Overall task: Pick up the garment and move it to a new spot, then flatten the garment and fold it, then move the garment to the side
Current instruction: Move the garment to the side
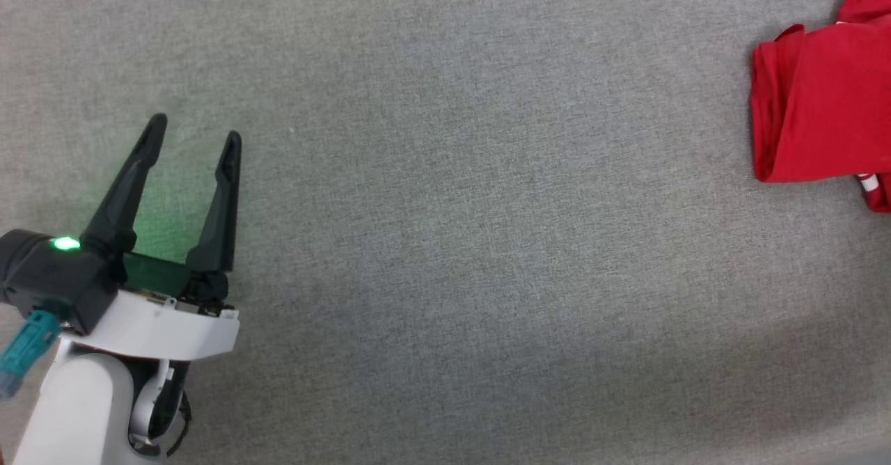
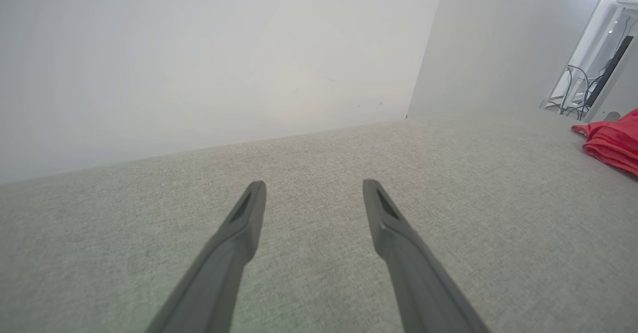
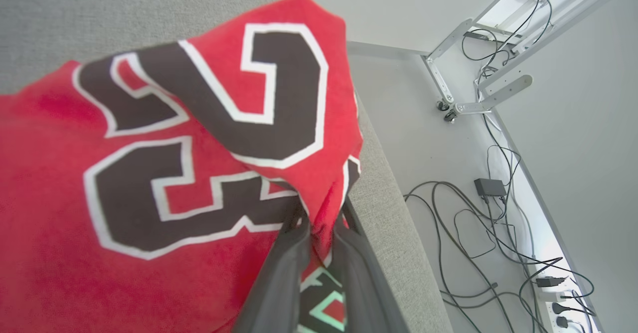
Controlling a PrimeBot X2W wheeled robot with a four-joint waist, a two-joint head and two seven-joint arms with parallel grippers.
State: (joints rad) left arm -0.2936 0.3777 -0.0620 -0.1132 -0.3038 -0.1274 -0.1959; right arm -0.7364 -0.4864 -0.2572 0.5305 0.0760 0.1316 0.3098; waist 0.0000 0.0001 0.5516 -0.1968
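Now, garment (image 3: 149, 183) within grip of right claw (image 3: 321, 223).

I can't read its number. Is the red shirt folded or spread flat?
Folded: the jersey lies doubled over, layered edges showing, and its number 23 bends across a crease.

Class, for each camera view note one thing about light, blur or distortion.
Head view: a green lamp on the left gripper tints the grey surface; soft shadow lower right. Left wrist view: its fingers blur towards the lens. Right wrist view: the garment looms soft and oversized.
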